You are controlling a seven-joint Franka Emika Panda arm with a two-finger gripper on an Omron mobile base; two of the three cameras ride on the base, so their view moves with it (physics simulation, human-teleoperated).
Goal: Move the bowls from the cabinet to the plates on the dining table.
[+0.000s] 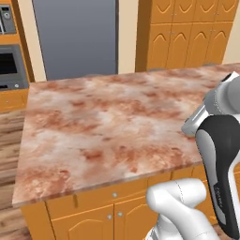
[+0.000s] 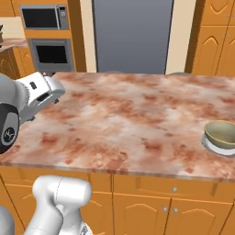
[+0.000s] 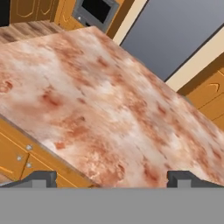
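The counter (image 1: 103,122) with its reddish-pink marbled stone top took up the middle of both base views and ran diagonally across the hand view, its orange wood doors (image 1: 93,220) with small silver knobs along the lower edge. Behind it, at the top centre of both base views, stood a large flat grey panel (image 2: 133,34); tall orange cupboards (image 1: 187,33) filled the upper right of the left base view. Built-in ovens (image 2: 48,39) sat in an orange column at the upper left of the right base view. The white arm (image 1: 220,140) rose at the lower right of the left base view and at the left edge of the right base view. One bowl (image 2: 221,134), olive-bronze outside and yellowish within, sat upright at the right edge of the right base view, resting on a plate (image 2: 215,148) near the counter's front edge; the plate's rim colour could not be told, and the frame edge cut both off. In the hand view the pincer (image 3: 112,178) was released: its two dark tips (image 3: 41,178) stood wide apart at the bottom of the frame, nothing between them, above the counter's near edge.
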